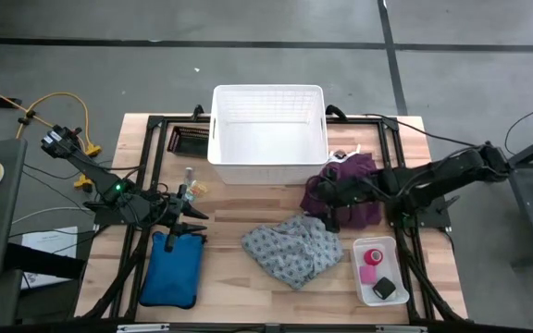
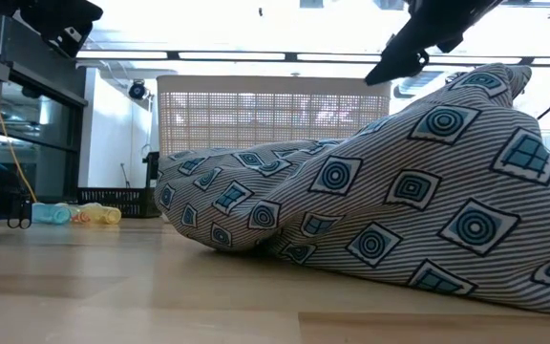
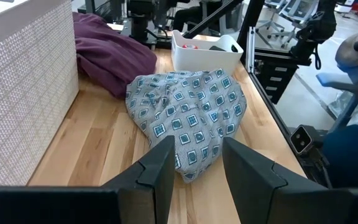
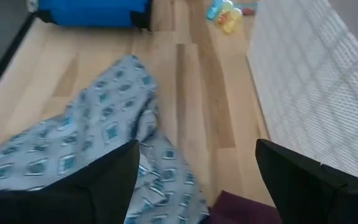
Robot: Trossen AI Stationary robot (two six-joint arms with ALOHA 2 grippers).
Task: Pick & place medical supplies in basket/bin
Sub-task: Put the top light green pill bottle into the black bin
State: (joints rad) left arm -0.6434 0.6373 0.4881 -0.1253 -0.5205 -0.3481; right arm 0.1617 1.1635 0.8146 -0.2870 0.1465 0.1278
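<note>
A grey patterned cloth (image 1: 294,250) lies bunched in the middle of the table. A purple cloth (image 1: 345,185) lies in a heap to the right of the white basket (image 1: 266,153). A pink tape roll (image 1: 373,256) and a small black block (image 1: 384,289) sit in a small white tray (image 1: 378,296). My right gripper (image 4: 197,180) hovers open over the near edge of the purple cloth (image 4: 241,211), beside the grey cloth (image 4: 92,137), touching nothing. My left gripper (image 3: 197,174) waits open at the table's left, pointing at the grey cloth (image 3: 188,112).
A blue pouch (image 1: 174,268) lies at the near left beside the left arm. Small coloured bottles (image 1: 192,188) lie left of the basket. A dark rack (image 1: 191,139) sits behind them. Bare wood shows between basket and grey cloth.
</note>
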